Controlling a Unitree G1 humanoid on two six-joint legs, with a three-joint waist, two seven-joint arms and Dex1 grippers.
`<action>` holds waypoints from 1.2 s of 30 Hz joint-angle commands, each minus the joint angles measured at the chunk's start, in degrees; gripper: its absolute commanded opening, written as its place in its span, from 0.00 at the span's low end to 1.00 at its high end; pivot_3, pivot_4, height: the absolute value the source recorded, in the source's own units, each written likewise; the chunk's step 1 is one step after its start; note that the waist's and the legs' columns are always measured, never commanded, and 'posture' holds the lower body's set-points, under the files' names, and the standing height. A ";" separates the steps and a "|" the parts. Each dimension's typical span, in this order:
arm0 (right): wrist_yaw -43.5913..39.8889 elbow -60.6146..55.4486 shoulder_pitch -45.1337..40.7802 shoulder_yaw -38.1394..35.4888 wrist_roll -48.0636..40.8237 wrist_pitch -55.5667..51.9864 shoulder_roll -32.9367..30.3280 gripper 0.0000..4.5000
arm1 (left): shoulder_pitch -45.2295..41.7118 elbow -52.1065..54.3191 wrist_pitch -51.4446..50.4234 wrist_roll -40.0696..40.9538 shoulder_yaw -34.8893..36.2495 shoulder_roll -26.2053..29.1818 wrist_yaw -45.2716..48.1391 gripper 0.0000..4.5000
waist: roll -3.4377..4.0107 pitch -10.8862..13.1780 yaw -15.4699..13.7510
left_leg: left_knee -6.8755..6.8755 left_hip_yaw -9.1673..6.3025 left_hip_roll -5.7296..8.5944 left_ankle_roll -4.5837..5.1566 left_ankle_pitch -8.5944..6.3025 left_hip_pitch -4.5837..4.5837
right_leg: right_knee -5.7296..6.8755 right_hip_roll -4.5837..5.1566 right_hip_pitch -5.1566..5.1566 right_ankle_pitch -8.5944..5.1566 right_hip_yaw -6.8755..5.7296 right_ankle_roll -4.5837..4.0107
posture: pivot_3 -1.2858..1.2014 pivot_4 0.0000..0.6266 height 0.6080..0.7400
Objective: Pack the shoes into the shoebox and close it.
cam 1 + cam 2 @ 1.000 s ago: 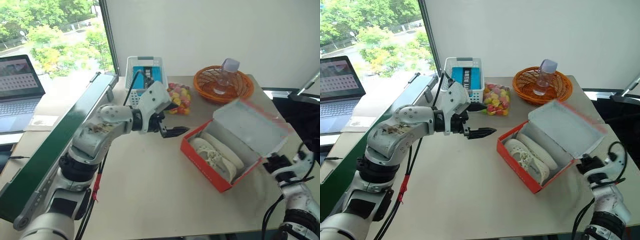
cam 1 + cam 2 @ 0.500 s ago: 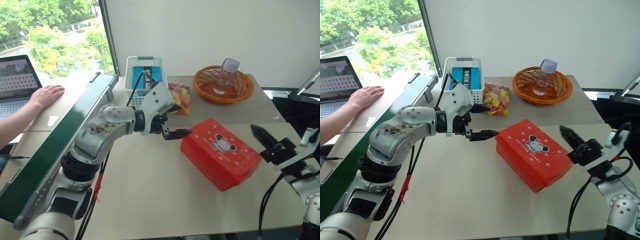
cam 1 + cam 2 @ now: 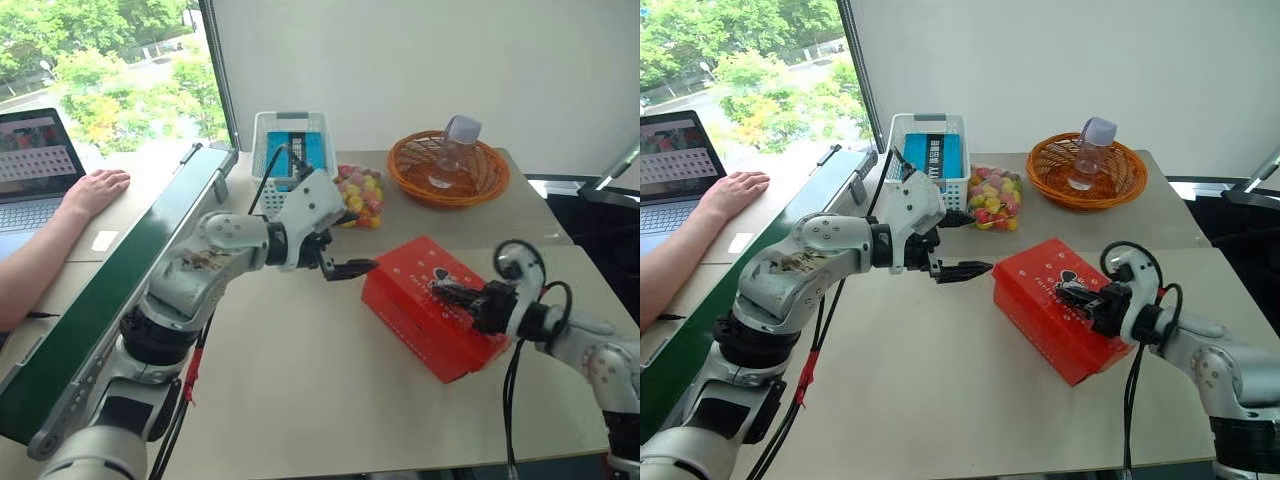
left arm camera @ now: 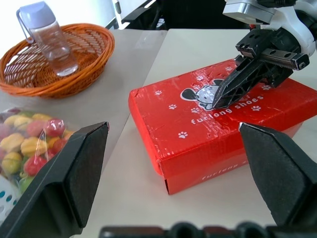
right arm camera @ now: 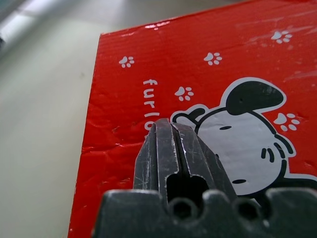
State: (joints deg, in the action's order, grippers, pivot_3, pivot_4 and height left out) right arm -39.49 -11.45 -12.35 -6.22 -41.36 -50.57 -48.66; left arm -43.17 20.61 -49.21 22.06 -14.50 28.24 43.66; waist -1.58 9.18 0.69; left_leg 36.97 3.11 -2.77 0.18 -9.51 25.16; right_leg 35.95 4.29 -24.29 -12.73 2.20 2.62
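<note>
Shoebox [image 3: 440,308] lies lid-down at table centre-right, shoes presumably inside (hidden). Right gripper [image 4: 218,99], fingers pressed together, tips on lid's cartoon face from 3 o'clock. Left gripper [image 3: 350,268] spread wide, empty, at box's 9 o'clock. Task looks nearly finished; maybe final press left

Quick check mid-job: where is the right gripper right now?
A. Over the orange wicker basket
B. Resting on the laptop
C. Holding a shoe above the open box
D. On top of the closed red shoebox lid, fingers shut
D. The right gripper, its fingers pressed together, lies on the cartoon face of the shoebox, whose lid is down; the left gripper hangs open beside the box's far left end.
</note>
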 commanded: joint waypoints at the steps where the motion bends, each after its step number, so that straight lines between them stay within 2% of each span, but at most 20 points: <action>1: -5.58 -0.15 -1.39 6.98 5.22 0.05 -4.15 0.00 | 1.42 3.97 -1.31 -0.46 0.74 0.64 -2.10 1.00 | -0.04 0.02 -0.02 | 0.00 0.00 0.00 0.01 -0.01 0.00 | -0.02 0.00 0.01 -0.01 0.00 0.00 | 0.52 0.24 1.00; 7: -9.02 4.24 -1.18 15.56 14.35 6.56 -3.06 0.00 | 3.86 6.02 -2.06 -0.21 1.44 1.39 -3.20 1.00 | -0.21 -0.01 -0.15 | 0.02 -0.03 -0.01 0.01 -0.01 -0.02 | -0.02 -0.01 0.06 -0.02 -0.03 0.03 | 0.52 0.24 1.00; 10: -8.28 8.08 -1.40 17.29 18.86 10.86 -0.35 0.00 | 4.38 5.99 -1.99 -0.15 1.80 1.53 -3.74 1.00 | -0.92 -0.41 0.19 | 0.01 -0.03 -0.05 0.01 -0.01 -0.19 | 0.00 -0.05 0.16 -0.06 -0.04 -0.04 | 0.52 0.24 1.00; 13: -8.29 8.28 -1.72 15.05 19.43 13.10 1.85 0.00 | 5.54 6.29 -1.69 -0.38 1.64 2.20 -3.73 1.00 | -1.28 -0.61 0.54 | 0.01 0.01 -0.11 0.00 -0.02 -0.53 | 0.00 -0.09 0.40 -0.14 0.02 -0.24 | 0.52 0.24 1.00; 16: -9.45 6.16 -1.84 12.41 19.01 14.56 1.96 0.00 | 6.41 6.30 -1.10 -0.40 1.63 2.52 -3.53 1.00 | -1.32 -0.60 0.55 | 0.00 0.02 -0.13 -0.22 -0.15 -0.96 | -0.02 -0.05 0.79 -0.11 0.02 -0.28 | 0.52 0.24 1.00; 19: -10.15 2.58 -1.94 8.39 16.62 13.88 1.36 0.00 | 7.60 6.16 0.53 -0.73 1.22 3.21 -2.69 1.00 | -1.29 -0.58 0.53 | -0.01 0.05 -0.13 -0.44 -0.29 -0.99 | -0.01 -0.03 0.80 -0.12 0.02 -0.29 | 0.52 0.24 1.00; 20: -10.40 1.56 -1.93 7.36 15.86 13.61 1.31 0.13 | 7.88 6.05 1.12 -1.05 1.00 3.54 -2.42 1.00 | -1.26 -0.56 0.51 | -0.02 0.06 -0.13 -0.44 -0.28 -0.96 | -0.01 -0.02 0.77 -0.12 0.03 -0.29 | 0.52 0.24 1.00; 21: -10.88 -0.61 -1.61 5.67 14.22 12.84 1.05 0.16 | 8.31 5.96 1.81 -1.16 1.04 3.76 -2.13 1.00 | -1.24 -0.55 0.43 | -0.04 0.08 -0.12 -0.43 -0.28 -0.87 | -0.01 -0.02 0.66 -0.12 0.04 -0.30 | 0.52 0.24 1.00; 22: -11.20 -2.15 -1.40 4.53 13.20 12.17 0.97 0.26 | 8.63 5.84 2.35 -1.17 1.12 3.95 -1.90 1.00 | -1.22 -0.54 0.33 | -0.07 0.10 -0.12 -0.19 -0.13 -0.72 | 0.00 -0.02 0.48 -0.12 0.07 -0.30 | 0.52 0.24 1.00; 24: -11.04 -5.60 -0.90 1.54 10.78 10.56 0.71 0.39 | 9.26 5.60 3.56 -1.52 1.33 4.49 -1.67 1.00 | -1.07 -0.45 0.09 | -0.08 0.11 -0.09 -0.01 -0.02 -0.34 | 0.04 -0.04 0.11 -0.11 0.13 -0.30 | 0.52 0.24 1.00; 26: -10.50 -9.17 -0.37 -3.02 7.41 8.05 -0.11 0.55 | 10.17 5.28 4.31 -1.26 2.32 4.80 -1.37 1.00 | -1.03 -0.42 -0.04 | -0.08 0.10 -0.07 0.06 -0.06 -0.17 | 0.05 -0.04 0.00 0.06 0.13 -0.04 | 0.52 0.24 1.00; 31: -8.40 -14.19 1.09 -13.35 1.90 2.85 -2.50 0.94 | 12.37 4.39 4.16 1.05 6.01 3.63 -1.87 1.00 | -1.00 -0.39 -0.52 | -0.07 0.10 -0.05 0.12 -0.11 -0.06 | -0.01 0.01 -0.03 0.04 0.08 -0.03 | 0.52 0.24 1.00; 32: -7.88 -14.62 1.24 -14.48 1.36 2.21 -2.77 0.99 | 12.68 4.29 4.05 1.47 6.60 3.33 -1.97 1.00 | -1.01 -0.39 -0.62 | -0.07 0.10 -0.05 0.12 -0.11 -0.06 | -0.02 0.02 -0.02 0.00 0.08 -0.08 | 0.52 0.24 1.00; 36: -4.00 -14.27 1.83 -19.60 2.27 2.75 -2.45 0.99 | 13.92 3.25 4.48 2.52 10.00 1.06 -4.27 1.00 | -1.02 -0.39 -0.88 | -0.02 0.11 -0.05 0.12 -0.11 -0.07 | -0.03 0.04 0.01 -0.20 0.07 -0.21 | 0.52 0.24 1.00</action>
State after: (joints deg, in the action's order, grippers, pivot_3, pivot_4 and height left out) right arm -45.82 -24.57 -10.25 -21.58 -39.47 -48.59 -50.86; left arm -29.14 23.74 -46.16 23.25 -7.29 30.31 40.85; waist -2.60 8.80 -0.19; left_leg 36.95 3.22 -2.81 0.31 -9.62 25.09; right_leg 35.92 4.34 -24.28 -12.92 2.28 2.42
